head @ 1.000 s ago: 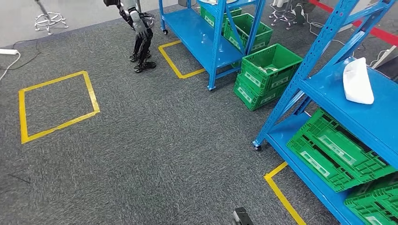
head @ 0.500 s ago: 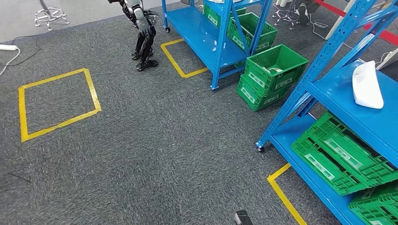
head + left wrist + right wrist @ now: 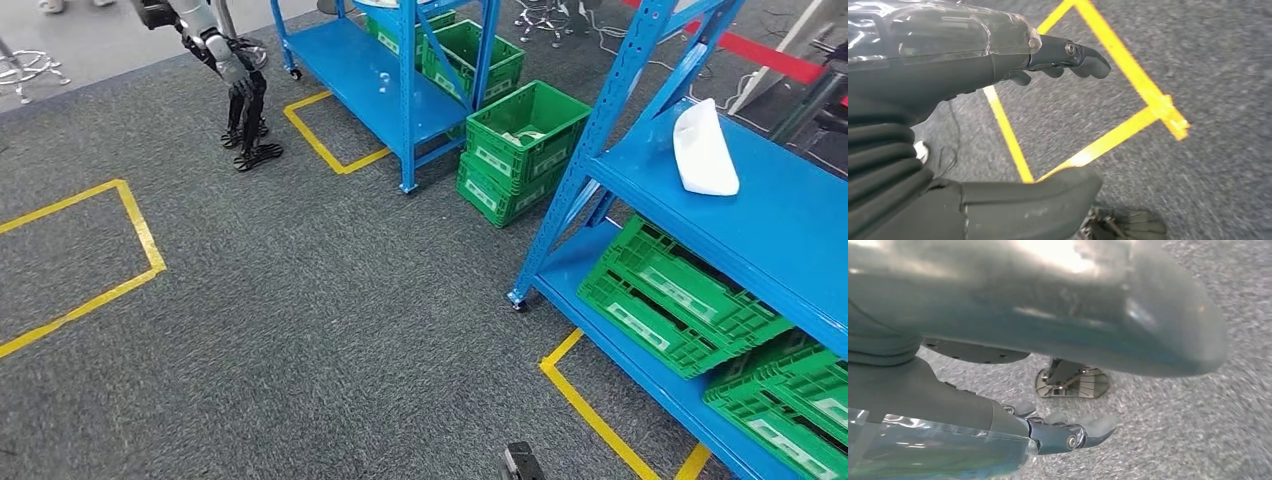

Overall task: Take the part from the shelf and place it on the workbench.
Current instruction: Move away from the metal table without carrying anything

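Note:
The part (image 3: 703, 150), a white folded piece, lies on the upper board of the near blue shelf (image 3: 790, 235) at the right of the head view. My left hand (image 3: 1013, 55) hangs over grey carpet with yellow tape lines, fingers stretched out and thumb apart, holding nothing. My right hand (image 3: 1048, 430) also hangs low above the carpet, its fingers loosely extended and empty. Both hands are far from the part.
Green crates (image 3: 680, 295) fill the near shelf's bottom board, and two more (image 3: 520, 140) are stacked on the floor by a second blue shelf (image 3: 385, 70). Another humanoid robot (image 3: 235, 80) stands at the back left. Yellow tape squares (image 3: 110, 285) mark the carpet.
The whole picture has shifted left, so the camera has turned toward the near shelf. The part sits nearer the picture's middle. Nothing on the shelves has moved.

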Available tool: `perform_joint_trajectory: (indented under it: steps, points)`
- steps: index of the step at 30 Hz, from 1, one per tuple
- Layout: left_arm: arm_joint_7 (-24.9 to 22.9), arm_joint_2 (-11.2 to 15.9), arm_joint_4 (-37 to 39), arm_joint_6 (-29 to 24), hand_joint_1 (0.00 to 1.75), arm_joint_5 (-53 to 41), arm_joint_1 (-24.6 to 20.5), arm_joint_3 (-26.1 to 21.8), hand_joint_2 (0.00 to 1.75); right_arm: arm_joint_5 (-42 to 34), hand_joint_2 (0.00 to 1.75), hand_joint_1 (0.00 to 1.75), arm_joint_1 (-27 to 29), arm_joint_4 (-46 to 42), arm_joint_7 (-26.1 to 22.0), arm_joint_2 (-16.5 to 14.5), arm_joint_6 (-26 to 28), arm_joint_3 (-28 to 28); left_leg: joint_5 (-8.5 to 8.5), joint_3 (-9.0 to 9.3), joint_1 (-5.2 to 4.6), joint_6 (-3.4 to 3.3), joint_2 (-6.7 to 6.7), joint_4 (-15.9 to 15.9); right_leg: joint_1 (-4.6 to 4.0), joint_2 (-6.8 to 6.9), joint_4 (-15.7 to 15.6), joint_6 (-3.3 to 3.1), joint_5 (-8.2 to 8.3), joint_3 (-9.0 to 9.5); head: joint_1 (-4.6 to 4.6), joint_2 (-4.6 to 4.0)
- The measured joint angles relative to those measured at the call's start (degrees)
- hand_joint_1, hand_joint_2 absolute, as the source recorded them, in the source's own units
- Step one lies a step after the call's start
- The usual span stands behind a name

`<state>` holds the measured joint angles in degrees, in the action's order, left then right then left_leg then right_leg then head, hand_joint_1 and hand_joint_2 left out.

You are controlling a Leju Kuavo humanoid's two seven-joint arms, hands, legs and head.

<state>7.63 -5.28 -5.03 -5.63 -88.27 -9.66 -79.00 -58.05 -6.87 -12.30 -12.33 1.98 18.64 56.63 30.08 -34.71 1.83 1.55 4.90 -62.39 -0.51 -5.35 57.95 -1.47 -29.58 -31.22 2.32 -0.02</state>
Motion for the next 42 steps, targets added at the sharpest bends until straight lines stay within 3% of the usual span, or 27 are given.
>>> perform_joint_trajectory:
  steps: [2, 4, 6, 8, 10, 11, 12, 14, 15, 17, 19, 21, 23, 25, 26, 27, 28, 29, 30, 32, 33, 34, 35, 37, 39, 41, 42]
  points:
    - [0.38, 0.01, 0.0, 0.01, 0.0, -0.15, 0.08, -0.19, 1.75, -0.05, 0.0, 0.0, -0.23, -0.07, -0.25, -0.01, 0.0, -0.01, -0.02, 1.22, 0.06, -0.3, 1.81, 2.27, 0.31, -1.33, 0.48, 0.74, -0.3, -0.42, -0.13, 0.0]
    - [0.98, -0.06, 0.0, 0.01, 0.0, -0.28, 0.08, -0.47, 1.75, -0.09, 0.0, 0.0, -0.29, -0.16, -0.36, 0.02, 0.02, -0.02, -0.03, 1.71, -0.07, -0.75, 0.09, 2.72, 0.62, -2.86, 0.45, 1.42, -0.27, -0.74, -0.13, 0.0]
    - [1.58, -0.1, -0.02, -0.01, 0.0, -0.36, 0.0, -0.71, 1.75, -0.09, 0.0, 0.0, -0.35, -0.28, -0.49, 0.01, 0.05, -0.01, -0.05, 2.32, 0.04, -1.32, -2.06, 3.36, 0.52, -0.95, 1.96, 2.03, -1.26, -1.61, 0.28, 0.0]
    - [2.0, -0.09, -0.04, -0.03, 0.0, -0.46, 0.1, -0.78, 1.75, -0.09, 0.0, 0.0, -0.77, -0.44, -0.65, -0.04, 0.07, 0.0, 0.11, 2.84, -0.09, -1.73, -4.47, 3.79, 0.52, 3.06, 7.4, 2.68, -4.11, -4.48, 1.12, 0.0]
    - [2.25, -0.08, -0.04, -0.03, 0.0, -0.73, 0.16, -0.9, 1.75, -0.12, 0.0, 0.0, -1.11, -0.54, -0.85, -0.08, 0.19, -0.01, 0.46, 3.1, -0.29, -1.91, -6.88, 3.84, 0.92, 4.78, 13.82, 3.23, -6.41, -8.13, 1.56, 0.0]
    - [2.31, -0.08, -0.04, -0.03, 0.0, -0.87, 0.12, -0.98, 1.75, -0.15, 0.0, 0.0, -1.08, -0.57, -1.02, -0.09, 0.28, -0.01, 0.67, 3.24, -0.31, -1.85, -7.9, 3.84, 1.09, 5.1, 15.03, 3.38, -6.17, -8.93, 1.65, 0.0]
    - [2.36, -0.09, -0.03, -0.03, 0.0, -1.01, 0.05, -1.06, 1.75, -0.19, 0.0, 0.0, -1.0, -0.58, -1.18, -0.09, 0.39, 0.0, 0.87, 3.42, -0.3, -1.73, -8.71, 3.83, 1.21, 5.32, 14.5, 3.46, -5.06, -8.81, 1.78, 0.0]
    - [2.37, -0.13, -0.02, -0.03, 0.0, -1.14, -0.13, -1.14, 1.75, -0.3, 0.0, 0.0, -0.94, -0.57, -1.45, -0.04, 0.57, 0.0, 1.3, 4.02, -0.25, -1.37, -10.01, 3.86, 1.16, 6.59, 7.74, 3.19, -0.96, -5.54, 2.2, 0.0]
    - [2.33, -0.16, -0.02, -0.03, 0.0, -1.21, -0.22, -1.15, 1.75, -0.38, 0.0, 0.0, -1.04, -0.57, -1.54, -0.01, 0.71, -0.01, 1.5, 4.27, -0.32, -1.14, -10.52, 3.87, 0.86, 7.72, 4.3, 2.86, 0.3, -3.75, 2.35, 0.0]
    - [2.17, -0.19, -0.03, -0.05, 0.0, -1.39, -0.36, -1.17, 1.75, -0.54, 0.0, 0.0, -1.23, -0.57, -1.72, 0.04, 0.97, -0.02, 1.8, 4.68, -0.38, -0.59, -11.37, 4.01, 0.25, 9.28, 0.47, 2.09, 0.98, -1.76, 2.45, 0.0]
    - [2.0, -0.28, -0.04, -0.07, 0.0, -1.52, -0.47, -1.23, 1.75, -0.66, 0.0, 0.0, -1.15, -0.54, -1.84, 0.15, 1.18, -0.02, 2.0, 5.24, -0.33, 0.06, -12.18, 4.41, -0.04, 8.73, 0.01, 1.4, 0.76, -1.43, 2.34, 0.0]
    - [1.9, -0.39, -0.03, -0.09, 0.0, -1.57, -0.6, -1.41, 1.75, -0.71, 0.0, 0.0, -1.03, -0.55, -1.9, 0.26, 1.26, -0.02, 3.03, 5.46, -0.11, 0.56, -9.65, 3.56, 0.14, 7.73, -0.95, 0.73, 1.03, -0.69, 2.13, 0.0]
    - [1.73, -0.44, -0.01, -0.11, 0.0, -1.61, -0.53, -1.7, 1.75, -0.71, 0.0, 0.0, -1.26, -0.58, -1.94, 0.31, 1.27, -0.07, 5.82, 3.12, -0.01, 0.65, -5.51, -1.65, 0.38, 6.62, -1.64, 0.11, 1.28, -0.1, 1.45, 0.0]
    - [1.49, -0.47, 0.0, -0.12, 0.0, -1.64, -0.22, -1.98, 1.75, -0.71, 0.0, 0.0, -1.41, -0.57, -1.94, 0.29, 1.25, -0.15, 8.4, -1.12, -0.13, 0.56, -4.41, -8.96, 0.26, 5.09, -1.62, -0.31, 1.14, 0.07, 0.68, 0.0]
    - [1.38, -0.46, 0.0, -0.12, 0.0, -1.64, -0.1, -2.1, 1.75, -0.71, 0.0, 0.0, -1.28, -0.57, -1.94, 0.24, 1.24, -0.17, 8.36, -2.68, -0.2, 0.53, -4.42, -10.97, 0.17, 4.22, -1.53, -0.38, 0.98, 0.2, 0.42, 0.0]
    - [1.32, -0.46, 0.0, -0.12, 0.0, -1.64, 0.0, -2.17, 1.75, -0.72, 0.0, 0.0, -1.1, -0.57, -1.94, 0.21, 1.22, -0.19, 7.1, -3.3, -0.26, 0.48, -4.43, -10.89, 0.14, 3.35, -1.4, -0.35, 0.77, 0.38, 0.23, 0.0]
    - [1.3, -0.45, 0.0, -0.12, 0.0, -1.64, 0.04, -2.21, 1.75, -0.72, 0.0, 0.0, -0.95, -0.57, -1.94, 0.19, 1.21, -0.2, 4.81, -2.96, -0.28, 0.4, -4.16, -8.76, 0.16, 2.48, -1.2, -0.24, 0.5, 0.61, 0.05, 0.0]
    - [1.28, -0.44, 0.0, -0.12, 0.0, -1.64, 0.05, -2.23, 1.75, -0.72, 0.0, 0.0, -0.87, -0.57, -1.94, 0.17, 1.19, -0.22, 2.18, -1.97, -0.23, 0.3, -3.09, -5.29, 0.24, 1.68, -0.9, -0.04, 0.15, 0.79, -0.14, 0.0]
    - [1.25, -0.44, 0.0, -0.11, 0.0, -1.65, 0.06, -2.25, 1.75, -0.72, 0.0, 0.0, -0.9, -0.57, -1.94, 0.15, 1.17, -0.24, 0.35, -0.91, -0.05, 0.19, -1.16, -2.12, 0.27, 0.92, -0.5, 0.25, -0.26, 0.81, -0.35, 0.0]
    - [1.17, -0.46, 0.0, -0.1, 0.0, -1.66, 0.1, -2.28, 1.75, -0.7, 0.0, 0.0, -1.07, -0.58, -1.9, 0.13, 1.12, -0.27, -0.63, 0.68, 0.14, -0.12, 1.7, 1.86, 0.54, -0.61, 0.21, 0.99, -0.86, 0.36, -0.53, 0.0]
    - [1.13, -0.48, 0.0, -0.1, 0.0, -1.67, 0.13, -2.31, 1.75, -0.71, 0.0, 0.0, -1.11, -0.58, -1.87, 0.11, 1.1, -0.27, -0.17, 1.0, 0.11, -0.37, 1.88, 2.2, 0.72, -1.47, 0.27, 1.44, -0.92, 0.06, -0.54, 0.0]
    - [1.13, -0.49, 0.0, -0.1, 0.0, -1.67, 0.14, -2.33, 1.75, -0.72, 0.0, 0.0, -1.1, -0.57, -1.85, 0.09, 1.08, -0.27, 0.03, 1.35, 0.04, -0.68, 1.0, 2.63, 0.93, -2.38, 0.18, 1.8, -0.88, -0.15, -0.49, 0.0]
    - [1.16, -0.5, -0.01, -0.11, 0.0, -1.67, 0.13, -2.36, 1.75, -0.73, 0.0, 0.0, -1.04, -0.56, -1.85, 0.08, 1.07, -0.28, 0.04, 1.59, 0.02, -0.99, 0.04, 2.89, 1.0, -2.44, 0.18, 2.12, -0.92, -0.25, -0.42, 0.0]
    - [1.26, -0.46, -0.03, -0.19, 0.0, -1.68, 0.13, -2.38, 1.75, -0.74, 0.0, 0.0, -1.09, -0.56, -1.85, 0.01, 1.05, -0.28, 0.14, 2.29, 0.12, -1.66, -2.22, 3.51, 0.82, 0.13, 2.4, 2.7, -2.22, -1.45, 0.19, 0.0]
    - [1.31, -0.35, -0.04, -0.28, 0.0, -1.68, 0.22, -2.39, 1.75, -0.71, 0.0, 0.0, -1.37, -0.58, -1.85, -0.08, 1.01, -0.29, 0.58, 2.91, -0.07, -2.11, -4.76, 3.74, 0.86, 3.77, 8.82, 3.35, -5.12, -5.0, 0.97, 0.0]
    - [1.33, -0.27, -0.04, -0.3, 0.0, -1.68, 0.21, -2.42, 1.75, -0.72, 0.0, 0.0, -1.27, -0.58, -1.85, -0.1, 0.99, -0.31, 1.21, 3.47, -0.26, -2.2, -7.02, 3.74, 1.1, 4.98, 14.57, 3.73, -6.59, -8.45, 1.21, 0.0]
    - [1.36, -0.27, -0.04, -0.3, 0.0, -1.69, 0.15, -2.42, 1.75, -0.72, 0.0, 0.0, -1.05, -0.58, -1.84, -0.1, 0.99, -0.31, 1.54, 3.84, -0.32, -2.12, -7.91, 3.73, 1.16, 5.22, 14.91, 3.75, -5.76, -8.87, 1.31, 0.0]
